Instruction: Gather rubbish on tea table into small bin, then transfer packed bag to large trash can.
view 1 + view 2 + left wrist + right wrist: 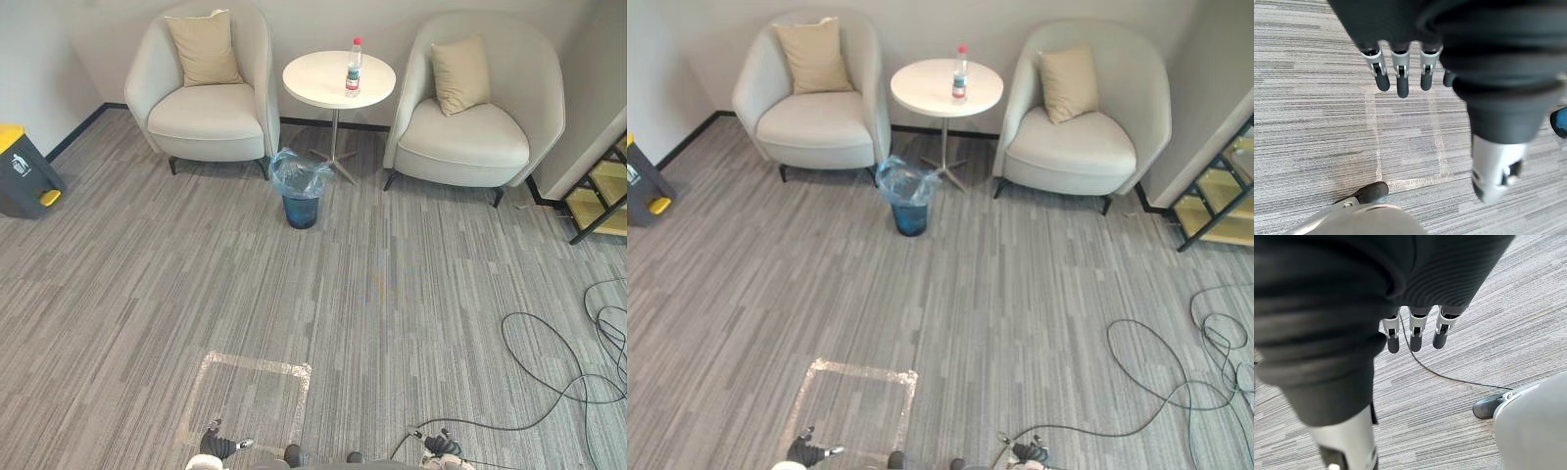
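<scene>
A plastic bottle (353, 67) with a red cap stands on the round white tea table (323, 86) between two armchairs. On the carpet in front of the table sits the small blue bin (301, 188), lined with a pale blue bag. The large dark trash can (22, 171) with a yellow lid is by the wall at far left. My left hand (219, 446) hangs low over the carpet at the bottom edge, fingers (1400, 73) straight and empty. My right hand (438, 448) hangs likewise at the bottom right, fingers (1415, 330) straight and holding nothing.
Two beige armchairs (211, 88) (480, 108), each with a tan cushion, flank the table. A taped rectangle (250, 401) marks the carpet just ahead of me. Black cables (558, 362) loop on the floor at right. A black and yellow step frame (602, 191) stands at far right.
</scene>
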